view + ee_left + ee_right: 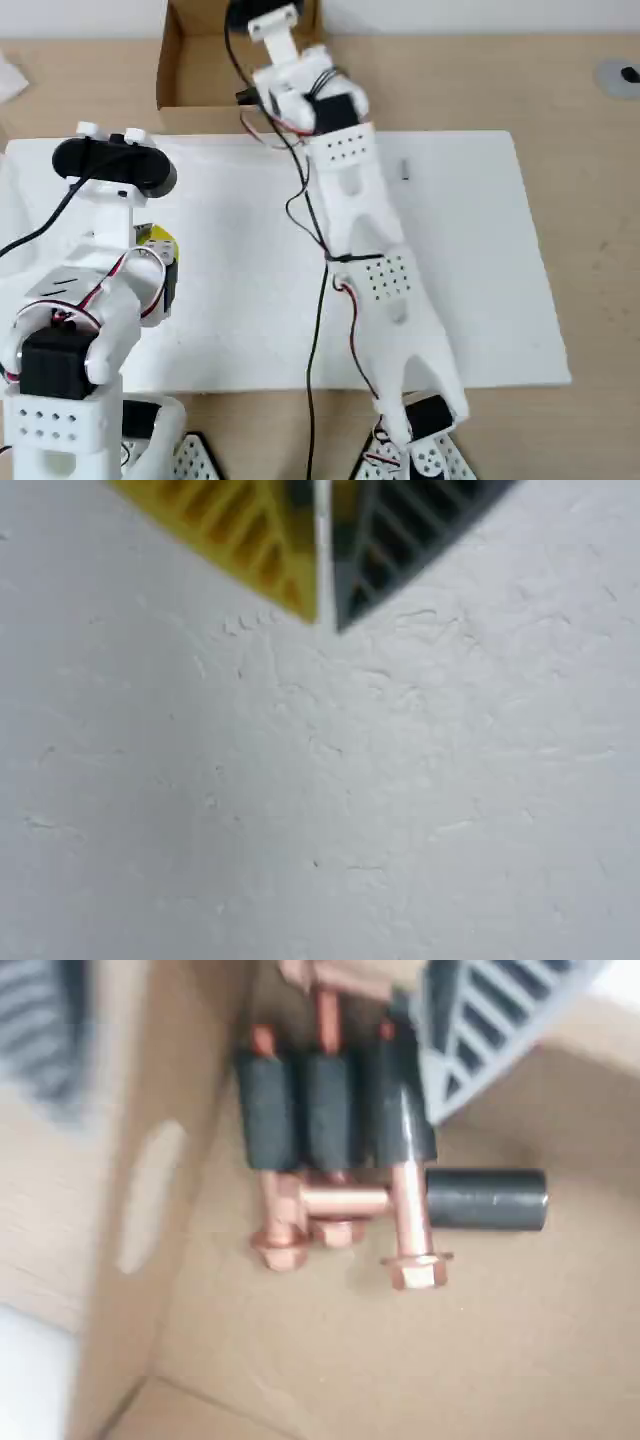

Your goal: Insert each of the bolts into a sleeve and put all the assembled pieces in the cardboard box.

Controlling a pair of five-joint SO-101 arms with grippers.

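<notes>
Inside the cardboard box | your right gripper spread over four sleeved bolts | left gripper pressed together, empty | boxing looks finished | next: lift your right arm straight up, clear of the box wall.

Found at least five copper bolts lying inside the cardboard box, four plainly in black sleeves, three parallel, one crosswise.

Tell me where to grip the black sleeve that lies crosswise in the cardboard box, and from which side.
I'd grip the crosswise black cylindrical sleeve at its middle, coming straight down from above and pinching across its round sides. That end lies clear on the floor of the brown cardboard box, whereas its copper bolt shank is crowded among three other bolts.
</notes>
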